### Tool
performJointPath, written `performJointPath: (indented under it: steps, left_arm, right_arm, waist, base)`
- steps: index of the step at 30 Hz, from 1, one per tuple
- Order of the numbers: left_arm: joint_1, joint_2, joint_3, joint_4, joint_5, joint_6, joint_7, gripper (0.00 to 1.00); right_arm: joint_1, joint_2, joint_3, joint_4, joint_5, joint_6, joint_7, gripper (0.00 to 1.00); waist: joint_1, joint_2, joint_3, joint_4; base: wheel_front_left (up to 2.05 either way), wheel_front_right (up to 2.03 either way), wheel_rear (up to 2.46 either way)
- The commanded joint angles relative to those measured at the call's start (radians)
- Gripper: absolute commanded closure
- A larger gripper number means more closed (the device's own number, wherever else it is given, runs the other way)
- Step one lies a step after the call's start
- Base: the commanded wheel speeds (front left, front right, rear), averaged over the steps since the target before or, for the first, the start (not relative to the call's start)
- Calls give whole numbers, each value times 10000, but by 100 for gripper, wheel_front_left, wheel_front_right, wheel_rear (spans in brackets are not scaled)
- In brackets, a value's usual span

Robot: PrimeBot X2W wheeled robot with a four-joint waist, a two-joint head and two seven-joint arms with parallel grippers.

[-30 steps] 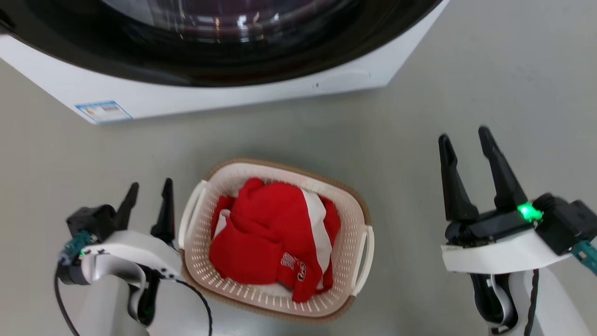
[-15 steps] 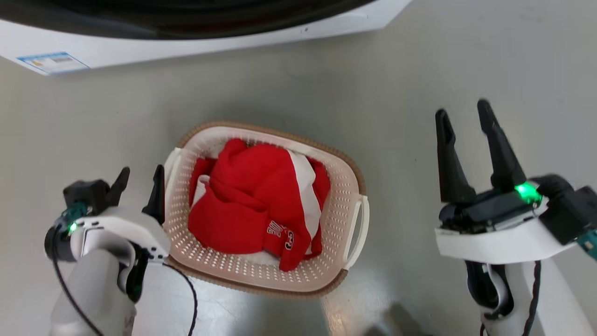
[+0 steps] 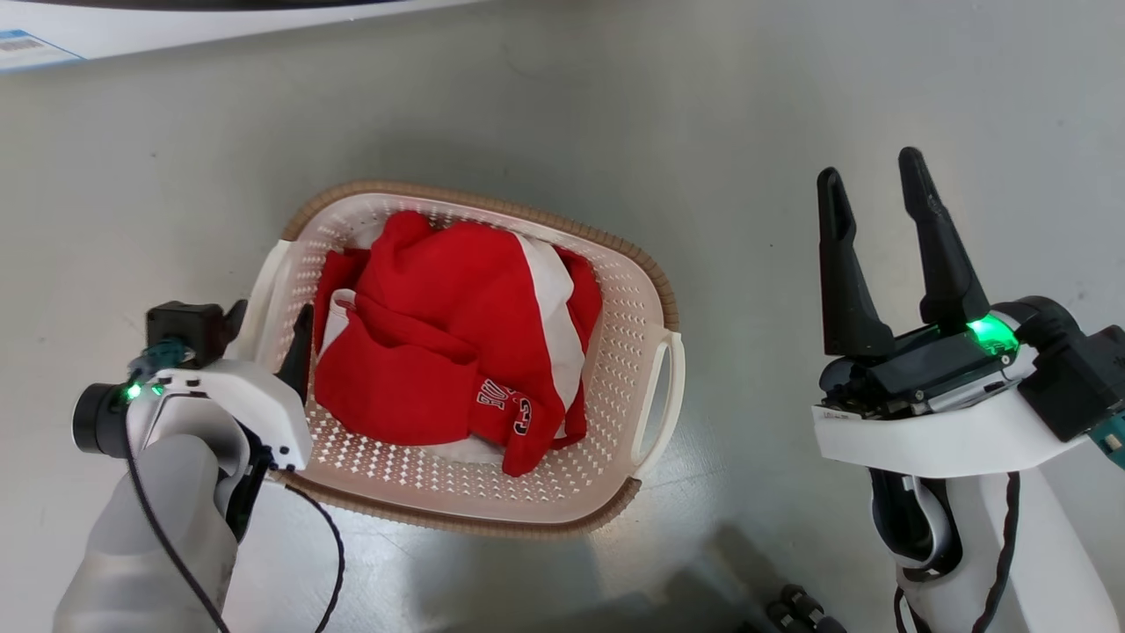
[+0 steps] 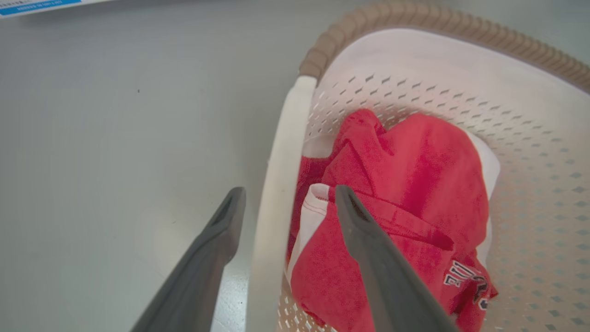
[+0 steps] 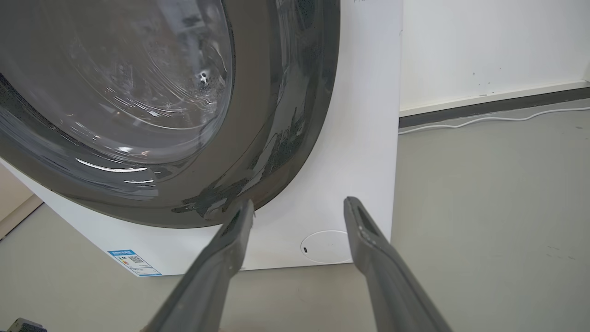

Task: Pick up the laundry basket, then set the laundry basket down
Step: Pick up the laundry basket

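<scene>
The laundry basket [image 3: 620,352] stands on the grey floor, cream and perforated with a tan rim, holding a red and white garment [image 3: 439,334]. My left gripper [image 3: 270,312] is open at the basket's left side. In the left wrist view the left gripper [image 4: 290,190] straddles the white left handle [image 4: 283,157], one finger outside the basket and one inside over the garment [image 4: 415,184]. My right gripper [image 3: 868,169] hangs open and empty to the right of the basket, well apart from the right handle [image 3: 657,396]. In its own wrist view the right gripper [image 5: 299,203] points at the washing machine.
The white washing machine [image 5: 364,138] with its dark round door [image 5: 138,101] stands beyond the basket; its lower edge [image 3: 176,22] shows at the top of the head view. A white cable [image 5: 498,119] lies along the wall base. Bare floor lies right of the basket.
The head camera has tilted down, so the whole picture shifted. The left gripper has moved in from beside the basket to straddle its left handle. The right gripper stays open.
</scene>
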Motion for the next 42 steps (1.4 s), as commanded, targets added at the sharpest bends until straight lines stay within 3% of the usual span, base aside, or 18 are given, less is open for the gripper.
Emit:
performJointPath:
  steps: [1,10,11,12,13,14,15,24,32,42]
  left_arm:
    - [-52,254,7,146,21,-27,-61,0]
    - [-980,373,-893,1510,-636,-27,-61,0]
    - [-1048,387,-928,1580,-676,-27,-61,13]
    - [-1096,383,-977,1643,-714,-27,-61,51]
    - [-1127,362,-1043,1709,-762,-27,-61,67]
    - [-1149,342,-1116,1784,-812,-27,-61,89]
    - [-1168,324,-1195,1880,-860,-27,-61,100]
    - [-1278,7,-1496,2358,-1790,-27,-57,100]
    - [-685,-401,-439,1926,-2566,128,-59,100]
    - [-270,-758,-44,2077,-2587,74,-60,100]
  right_arm:
    - [87,31,263,-237,67,71,-63,0]
    - [-29,81,273,-183,73,71,-63,0]
    - [-45,87,282,-166,81,71,-63,0]
    - [-62,93,296,-145,95,71,-63,0]
    - [-77,98,309,-122,111,71,-63,0]
    - [-86,103,317,-99,119,71,-63,0]
    - [-93,107,324,-81,125,71,-63,0]
    - [-119,125,310,49,169,71,-63,0]
    - [8,104,279,101,138,71,-63,0]
    - [15,5,338,139,157,71,-63,0]
  waist:
    - [0,0,86,-45]
    - [0,0,353,-72]
    - [0,0,360,-72]
    - [0,0,360,-75]
    - [0,0,351,-78]
    - [0,0,337,-76]
    - [0,0,324,-74]
    - [0,0,154,69]
    - [0,0,-201,282]
    - [0,0,-378,395]
  base:
    - [0,0,0]
    - [0,0,0]
    - [0,0,0]
    - [0,0,0]
    - [0,0,0]
    - [0,0,0]
    - [0,0,0]
    - [0,0,0]
    - [0,0,0]
    - [0,0,0]
